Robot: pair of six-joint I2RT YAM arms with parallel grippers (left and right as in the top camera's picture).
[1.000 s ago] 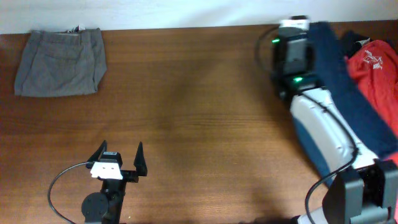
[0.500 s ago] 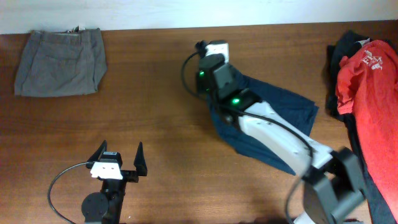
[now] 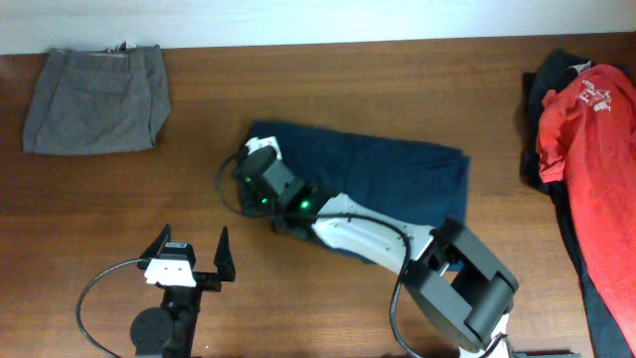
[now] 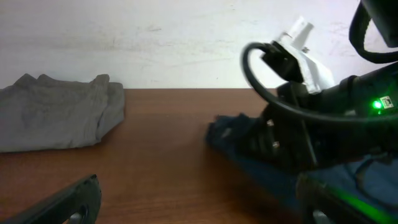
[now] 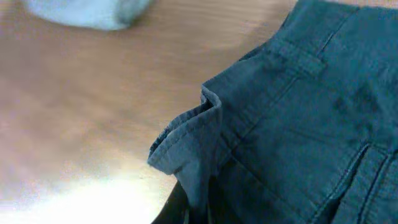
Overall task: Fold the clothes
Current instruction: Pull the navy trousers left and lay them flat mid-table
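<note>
The navy-blue shorts (image 3: 388, 174) lie spread across the middle of the table. My right gripper (image 3: 260, 159) is at their left end, shut on a waistband corner (image 5: 193, 140) that it holds pinched up. The shorts also show in the left wrist view (image 4: 249, 149). My left gripper (image 3: 194, 247) is open and empty near the front edge, left of the shorts. Grey shorts (image 3: 97, 99) lie folded at the far left corner and show in the left wrist view (image 4: 59, 118). A red white-printed T-shirt (image 3: 591, 149) lies at the right edge.
A dark garment (image 3: 547, 85) lies under the red T-shirt at the right edge. The right arm (image 3: 378, 234) stretches across the front middle of the table over the shorts. A white wall (image 4: 155, 37) runs behind the table.
My right gripper has dragged the navy-blue shorts from the pile at the right edge leftward to the middle of the table, where they now lie spread. The left arm has not moved.
</note>
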